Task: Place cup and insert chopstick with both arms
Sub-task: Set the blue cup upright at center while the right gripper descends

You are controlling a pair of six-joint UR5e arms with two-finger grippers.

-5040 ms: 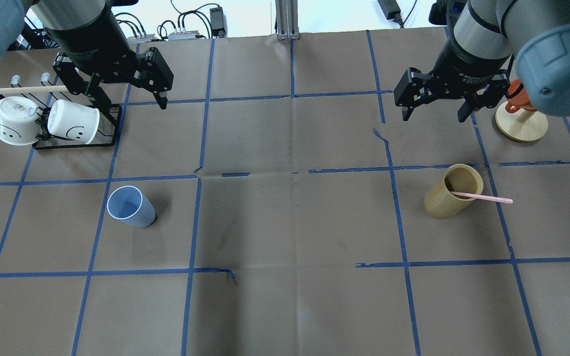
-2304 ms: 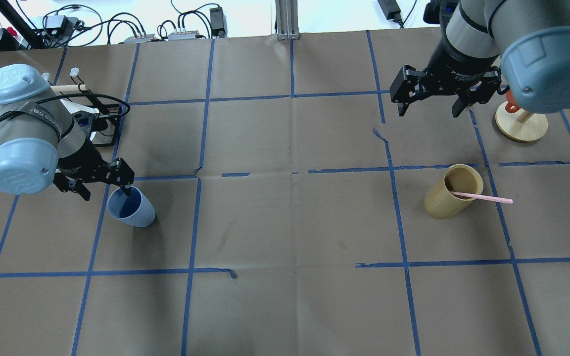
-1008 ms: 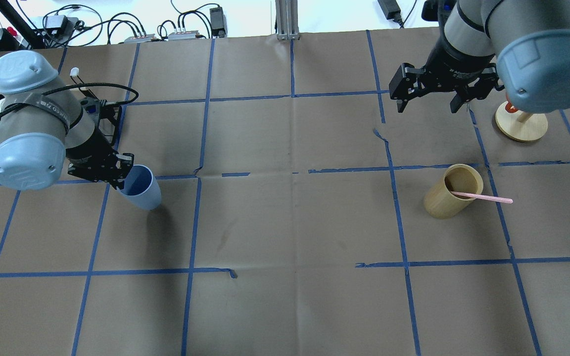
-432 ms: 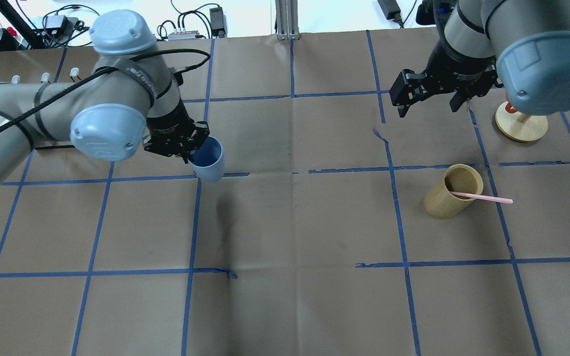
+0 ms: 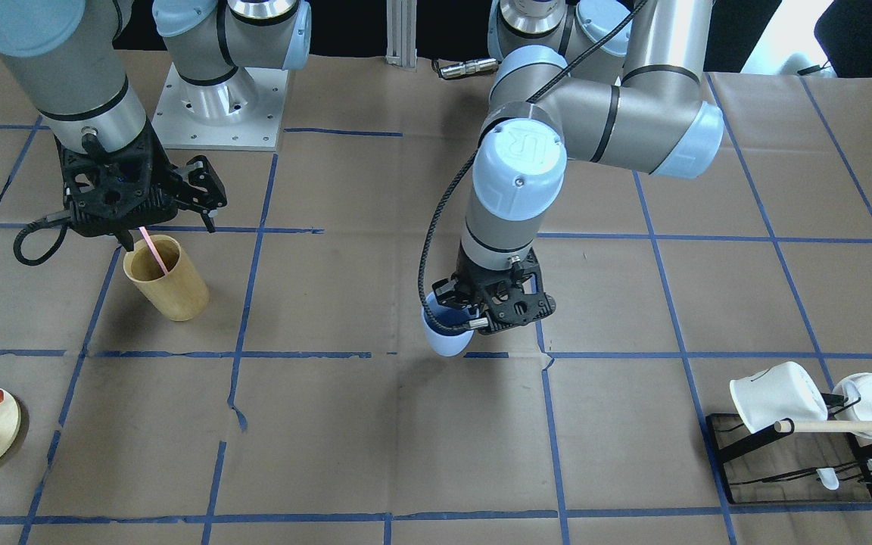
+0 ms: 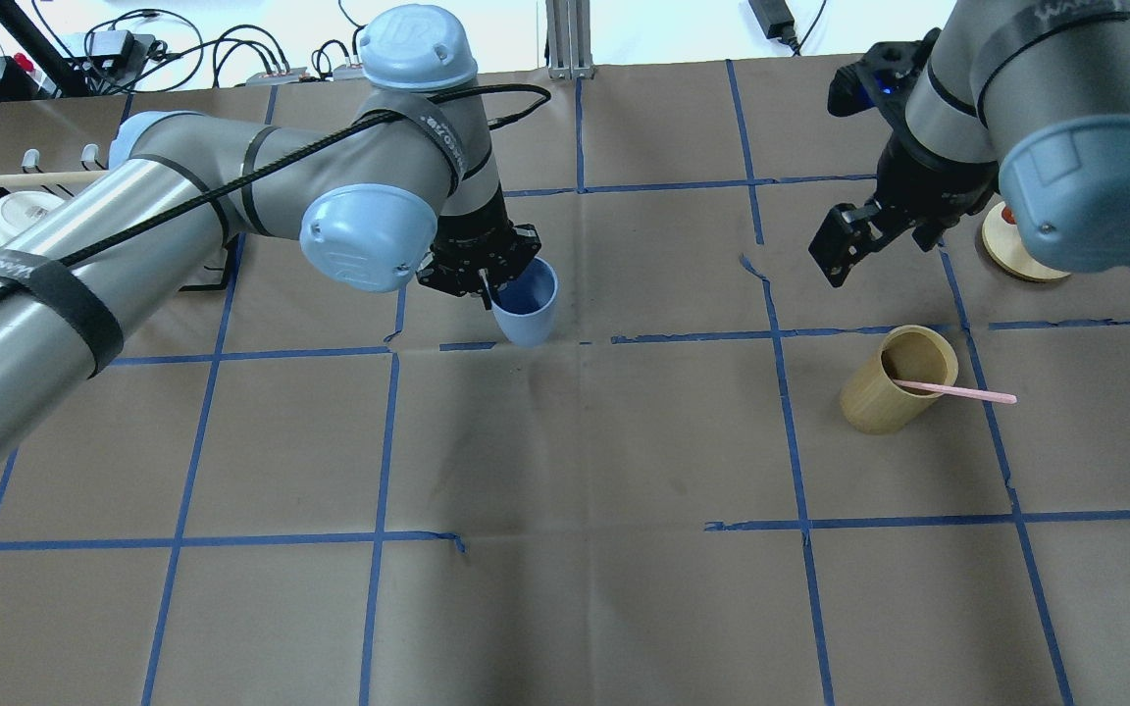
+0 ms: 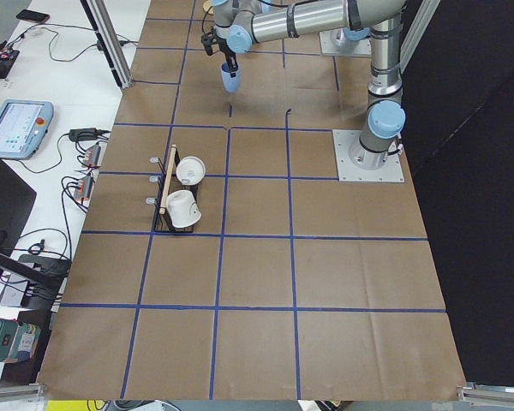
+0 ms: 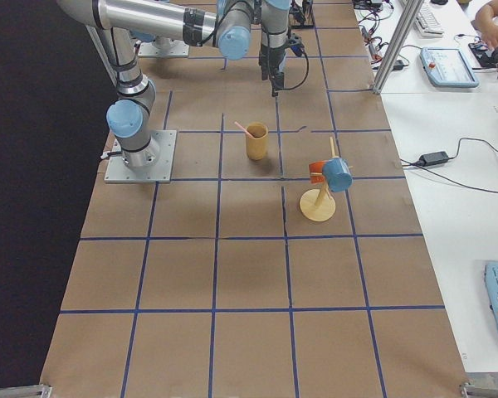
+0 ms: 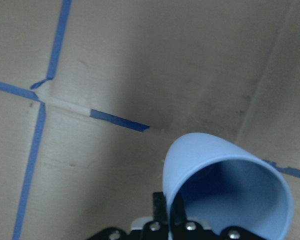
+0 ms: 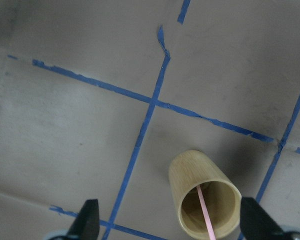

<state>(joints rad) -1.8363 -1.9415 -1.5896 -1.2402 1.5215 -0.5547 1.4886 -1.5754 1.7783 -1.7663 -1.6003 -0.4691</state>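
Observation:
My left gripper is shut on the rim of the light-blue cup, one finger inside it. It holds the cup tilted, above the table near the middle back. The cup also shows in the front view under the gripper, and in the left wrist view. The pale pink chopstick leans in the tan wooden cup at the right. My right gripper is open and empty, above and behind that cup. Its fingers frame the tan cup and the chopstick.
A black rack with white mugs and a wooden rod stands at the robot's far left. A round wooden stand with an orange cup is behind the tan cup at the right. Blue tape lines cross the brown paper.
My left gripper came down, shut on the blue cup's rim, lifted it and carried it right toward the table's middle. My right gripper turned and moved nearer the tan cup.

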